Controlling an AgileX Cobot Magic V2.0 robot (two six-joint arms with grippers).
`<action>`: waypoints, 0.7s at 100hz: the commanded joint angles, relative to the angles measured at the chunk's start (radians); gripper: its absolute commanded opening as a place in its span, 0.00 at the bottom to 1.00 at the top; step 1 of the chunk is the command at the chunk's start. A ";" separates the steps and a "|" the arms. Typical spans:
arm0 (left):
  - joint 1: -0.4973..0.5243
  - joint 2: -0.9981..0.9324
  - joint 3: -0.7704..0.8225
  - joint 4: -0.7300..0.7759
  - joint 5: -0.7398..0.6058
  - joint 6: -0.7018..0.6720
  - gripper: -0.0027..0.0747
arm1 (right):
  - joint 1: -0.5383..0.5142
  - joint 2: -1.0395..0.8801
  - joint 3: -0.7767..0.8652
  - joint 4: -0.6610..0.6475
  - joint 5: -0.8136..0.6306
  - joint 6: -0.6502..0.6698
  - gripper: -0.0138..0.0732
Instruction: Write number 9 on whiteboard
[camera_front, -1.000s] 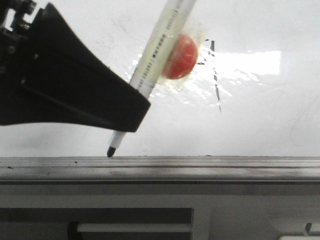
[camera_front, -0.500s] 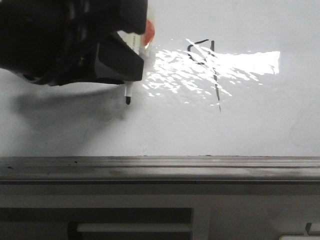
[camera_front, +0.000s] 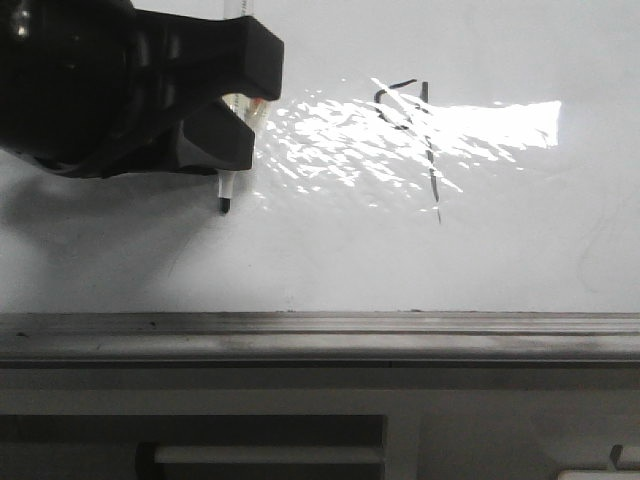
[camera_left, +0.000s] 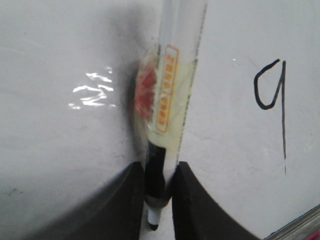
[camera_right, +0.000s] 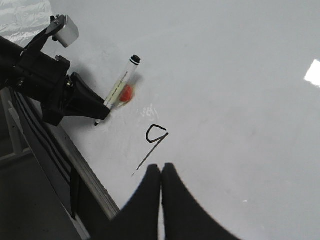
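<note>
— Where did the number 9 (camera_left: 272, 97) sit when you looked?

— On the whiteboard (camera_front: 520, 250), at about two o'clock from my pen tip in the front view: a small open loop with a long straight tail, thin and black, partly washed out by glare. From the left wrist it read cleanly as a finished digit.

— And your hands?

— My left hand (camera_left: 159, 200) was clamped on the marker (camera_left: 172, 85), fingers pinching the dark collar just above the nib, the tip off to the side of the strokes. My right hand (camera_right: 161, 172) hung over the board with its fingers pressed together, holding nothing.

— How did you judge the handling?

— The marker looked light and rigid, its barrel smooth and likely slippery, with a red blob taped on. Gripping low near the nib seemed best for control. The ink I'd have treated as fragile: on that glossy surface, any brush could smear it. The board itself looked stiff, with a grey rail (camera_front: 320, 335) along its near edge.
</note>
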 joint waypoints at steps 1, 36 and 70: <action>0.007 -0.003 -0.016 -0.034 -0.081 0.021 0.01 | 0.000 0.007 -0.025 -0.049 -0.060 0.005 0.09; 0.007 0.065 -0.016 -0.034 -0.104 0.021 0.01 | 0.000 0.007 0.020 -0.049 -0.113 0.021 0.09; 0.007 0.065 -0.016 -0.073 -0.160 0.020 0.14 | 0.000 0.007 0.020 -0.049 -0.111 0.046 0.09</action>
